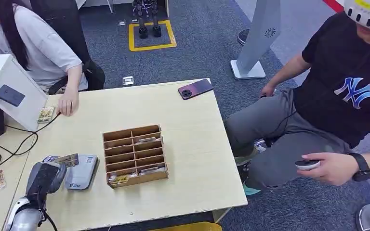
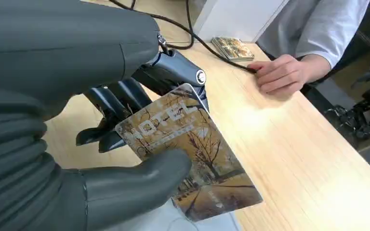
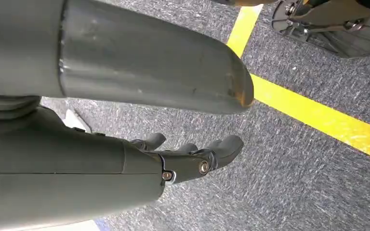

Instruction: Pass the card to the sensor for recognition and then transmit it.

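Head view first: the left robot hand sits low at the near-left corner of the desk, holding a card just above a flat grey sensor pad that lies beside it. A wooden sorting box with several slots stands in the middle of the desk, some slots with cards in them. Further left a white box carries a dark reader on its slanted face, and a seated person rests a hand next to another card on the desk. A phone lies at the far edge; a second person sits at the right of the desk.

Left wrist view: the card, printed with a hotel name and autumn trees, is pinched between the thumb and the dark fingers, tilted over the desk (the grip looks firm). The person's hand rests well beyond it.

Right wrist view: the right robot hand hangs over grey carpet with a yellow line, fingers loosely apart and holding nothing.

By my reading, the card is picked up and is at the sensor pad; whether it has been recognised cannot be told, and handing it over remains.
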Controlling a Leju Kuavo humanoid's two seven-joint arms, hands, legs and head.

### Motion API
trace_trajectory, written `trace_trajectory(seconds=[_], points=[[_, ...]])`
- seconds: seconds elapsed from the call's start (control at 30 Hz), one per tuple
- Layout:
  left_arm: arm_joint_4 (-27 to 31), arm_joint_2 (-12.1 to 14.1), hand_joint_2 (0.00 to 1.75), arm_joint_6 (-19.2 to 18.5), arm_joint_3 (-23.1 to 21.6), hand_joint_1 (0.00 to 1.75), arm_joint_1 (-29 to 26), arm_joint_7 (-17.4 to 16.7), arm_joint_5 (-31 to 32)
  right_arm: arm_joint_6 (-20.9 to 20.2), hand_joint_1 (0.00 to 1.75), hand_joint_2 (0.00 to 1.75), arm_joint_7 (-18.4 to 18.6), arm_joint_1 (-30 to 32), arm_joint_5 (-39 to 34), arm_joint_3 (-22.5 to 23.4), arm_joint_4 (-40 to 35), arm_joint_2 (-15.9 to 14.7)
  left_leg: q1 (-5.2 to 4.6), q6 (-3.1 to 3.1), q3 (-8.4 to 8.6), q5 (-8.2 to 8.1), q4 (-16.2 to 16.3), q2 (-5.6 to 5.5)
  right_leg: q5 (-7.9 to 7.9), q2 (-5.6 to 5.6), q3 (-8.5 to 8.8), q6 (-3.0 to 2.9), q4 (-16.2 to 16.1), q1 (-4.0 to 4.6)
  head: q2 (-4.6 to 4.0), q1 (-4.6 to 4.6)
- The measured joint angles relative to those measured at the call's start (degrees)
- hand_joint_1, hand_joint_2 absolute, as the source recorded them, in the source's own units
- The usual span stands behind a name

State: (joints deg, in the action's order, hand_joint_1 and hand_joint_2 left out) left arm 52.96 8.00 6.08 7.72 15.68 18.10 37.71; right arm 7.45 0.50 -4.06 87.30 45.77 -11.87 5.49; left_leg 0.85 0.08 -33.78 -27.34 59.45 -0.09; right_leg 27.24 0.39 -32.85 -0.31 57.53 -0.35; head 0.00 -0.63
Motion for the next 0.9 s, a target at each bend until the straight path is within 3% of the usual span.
trace_trajectory(seconds=[0.37,0.5,0.9], points=[[-5.97,-0.04,1.75,7.67,-0.87,1.75,2.29,-2.88,8.54,0.17,0.0,0.0,-0.68,-0.03,0.68,0.02,0.0,0.07,0.0,0.0,0.23,0.0,-0.02,-0.02,0.01,-0.03,0.25,0.01,0.0,0.0,0.0,0.0],[-9.28,-0.07,1.75,8.54,-0.87,1.75,3.63,-2.82,9.87,0.35,0.0,0.0,-1.01,-0.07,0.85,0.02,0.0,0.09,-0.01,0.0,0.3,-0.01,-0.04,-0.06,0.04,-0.1,0.35,0.01,0.0,0.0,0.0,0.0],[-12.11,-0.07,1.75,8.94,-0.85,1.75,5.01,-2.97,10.9,0.37,0.0,0.0,-1.22,-0.1,1.48,0.0,0.0,0.09,-0.01,0.0,0.59,0.0,-0.07,-0.1,0.04,-0.15,0.64,0.01,0.01,0.0,0.0,0.02]])
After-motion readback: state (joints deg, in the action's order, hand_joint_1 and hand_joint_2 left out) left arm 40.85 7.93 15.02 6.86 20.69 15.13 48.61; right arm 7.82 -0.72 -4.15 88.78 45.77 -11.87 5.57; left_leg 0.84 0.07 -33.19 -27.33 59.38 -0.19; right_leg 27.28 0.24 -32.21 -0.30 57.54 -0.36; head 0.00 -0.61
